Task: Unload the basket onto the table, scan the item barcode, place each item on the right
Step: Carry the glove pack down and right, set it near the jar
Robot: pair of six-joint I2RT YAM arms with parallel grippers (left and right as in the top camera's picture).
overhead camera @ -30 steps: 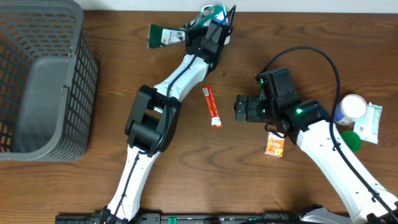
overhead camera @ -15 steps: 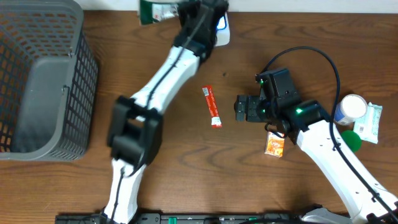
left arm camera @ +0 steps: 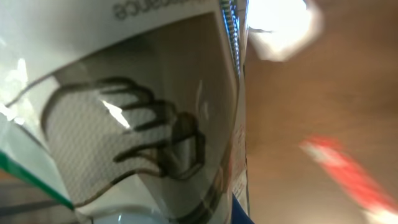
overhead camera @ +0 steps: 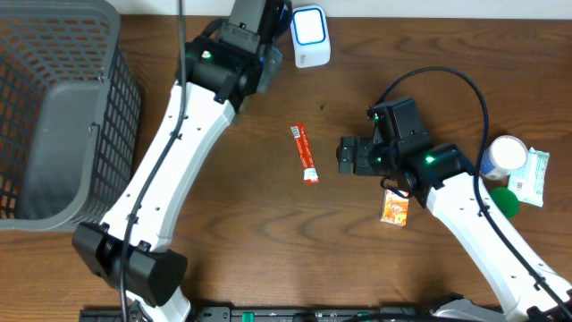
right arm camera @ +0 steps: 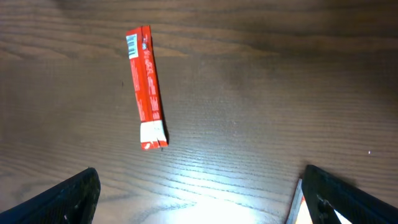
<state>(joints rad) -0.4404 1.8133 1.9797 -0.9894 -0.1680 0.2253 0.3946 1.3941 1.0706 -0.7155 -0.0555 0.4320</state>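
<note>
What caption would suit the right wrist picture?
Open right gripper over the wooden table, a red sachet lying nearby.

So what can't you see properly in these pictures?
Left wrist: the glove packet sits too close; its barcode doesn't show.
Overhead: the left arm hides that packet.
Left wrist: the red stick is blurred.
Right wrist: the print on that stick is too small to read.

Basket (overhead camera: 130, 116) far left; sachet (overhead camera: 305, 154) central; scanner (overhead camera: 309, 36) behind it.
</note>
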